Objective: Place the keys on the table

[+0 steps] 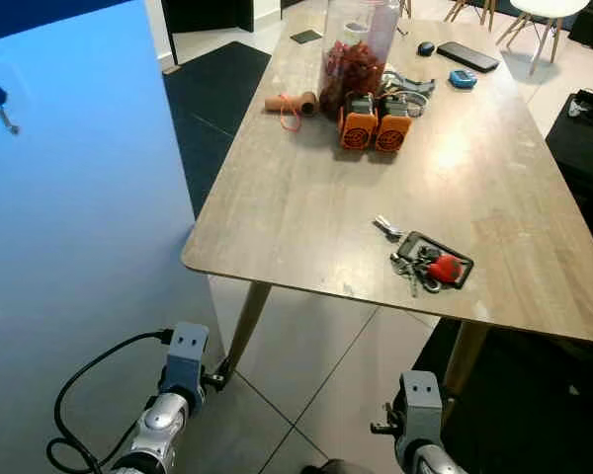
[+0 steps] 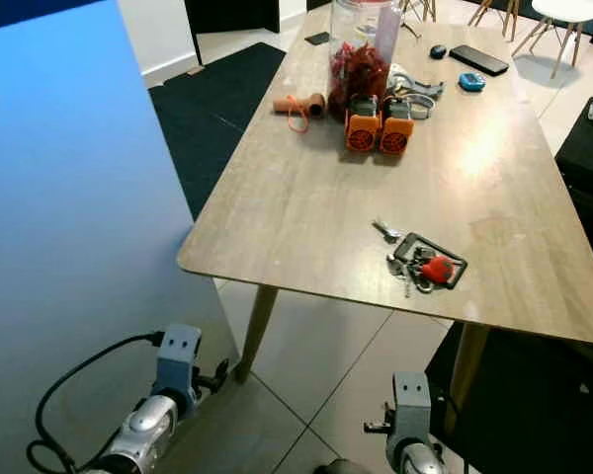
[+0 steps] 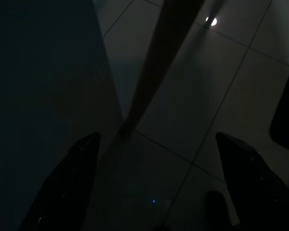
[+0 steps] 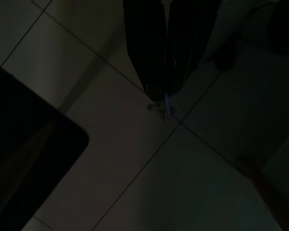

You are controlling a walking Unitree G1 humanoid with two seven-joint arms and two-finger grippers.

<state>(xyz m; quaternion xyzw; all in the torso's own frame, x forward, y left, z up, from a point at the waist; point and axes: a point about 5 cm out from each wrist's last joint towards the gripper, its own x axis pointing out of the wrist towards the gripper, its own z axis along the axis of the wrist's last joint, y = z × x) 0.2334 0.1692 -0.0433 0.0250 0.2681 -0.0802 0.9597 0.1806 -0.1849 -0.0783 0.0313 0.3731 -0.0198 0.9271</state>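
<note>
Keys look parked on the worktop already

The keys [image 1: 430,265] with the red fob lie near the worktop [image 1: 306,212] front edge. Left gripper [image 3: 156,180] hangs low with fingers wide apart; right gripper [image 4: 164,91] is pressed together, holding other keys at its fingertips. I'd just keep both arms clear of the edge.

We see sharp, bright head views, with soft glare on the far table [image 1: 455,148]. Both wrist views are very dark and murky.
</note>
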